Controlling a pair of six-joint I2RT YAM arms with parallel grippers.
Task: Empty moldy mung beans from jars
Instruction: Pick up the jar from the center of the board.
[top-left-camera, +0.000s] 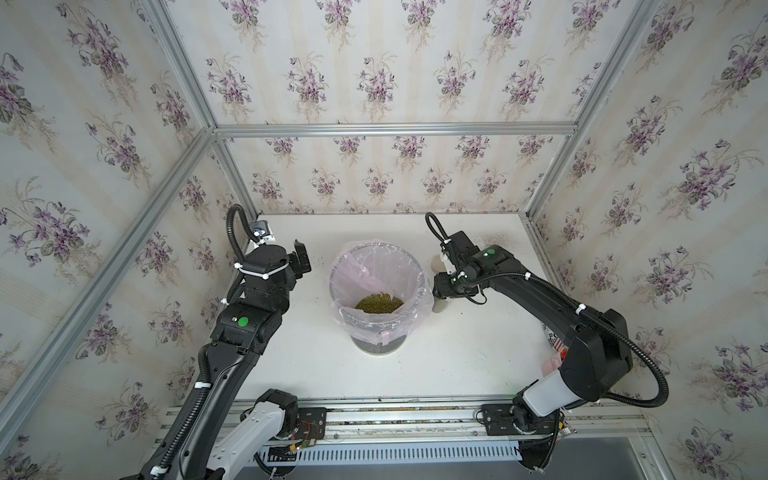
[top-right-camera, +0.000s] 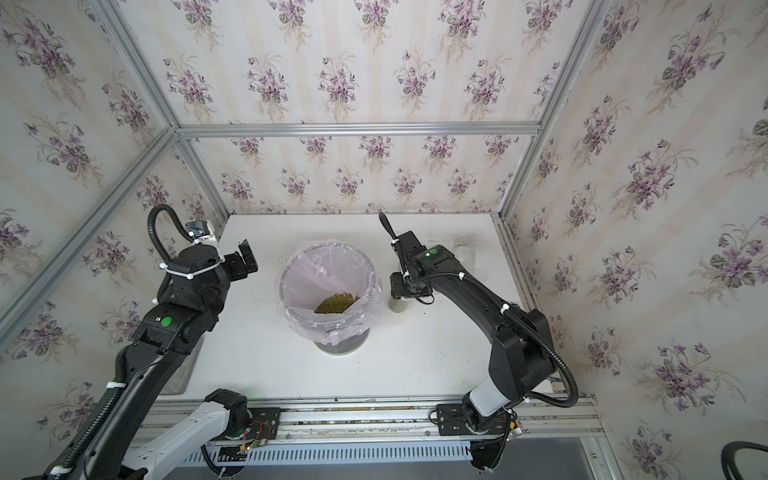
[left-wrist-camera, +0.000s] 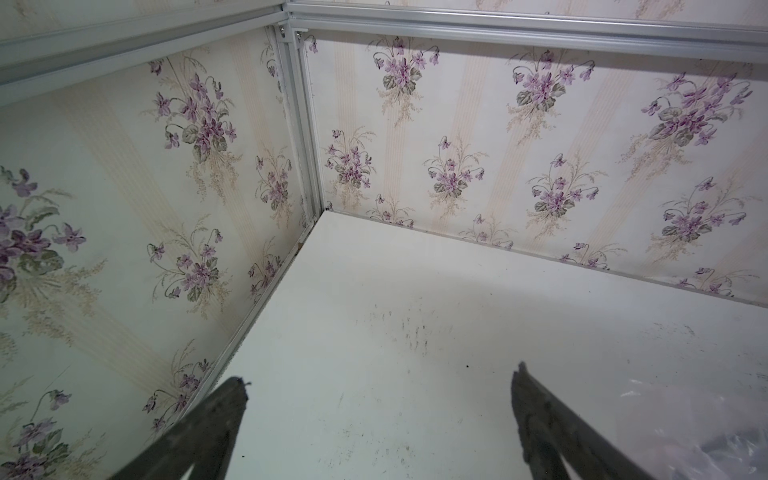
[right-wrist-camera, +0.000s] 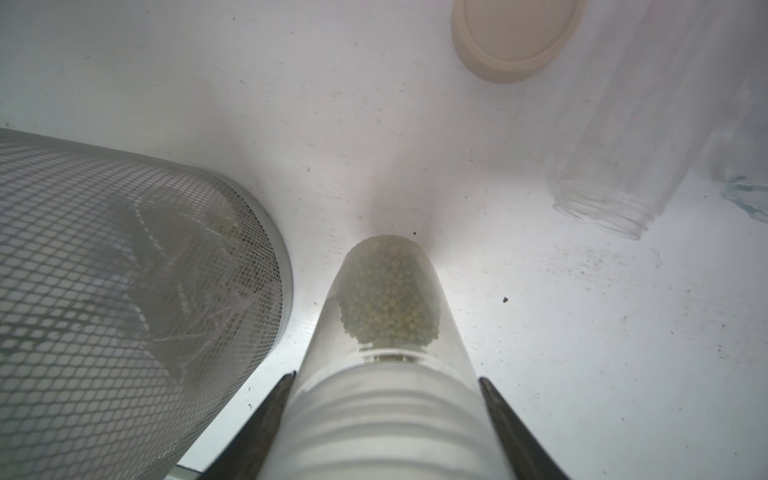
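My right gripper (right-wrist-camera: 386, 378) is shut on the threaded neck of a narrow clear jar (right-wrist-camera: 386, 332), which has no lid on. Mung beans (right-wrist-camera: 390, 299) fill the jar's bottom part. In both top views this jar (top-left-camera: 439, 306) (top-right-camera: 397, 305) stands upright just right of the lined bin, under the right gripper (top-left-camera: 444, 286) (top-right-camera: 399, 286). More mung beans (top-left-camera: 379, 302) (top-right-camera: 336, 303) lie heaped inside the bin. An empty clear jar (right-wrist-camera: 615, 158) (top-right-camera: 467, 255) and a loose tan lid (right-wrist-camera: 515, 37) sit behind. My left gripper (left-wrist-camera: 380, 374) (top-left-camera: 301, 259) hangs open over bare table, left of the bin.
The mesh bin (right-wrist-camera: 124, 291) with its pinkish plastic liner (top-left-camera: 376, 266) stands mid-table. Another glass piece (right-wrist-camera: 744, 195) shows beside the empty jar. A printed can and pink items (top-left-camera: 555, 345) peek out behind the right arm. Wallpapered walls close three sides; a rail (top-left-camera: 415, 415) runs along the front.
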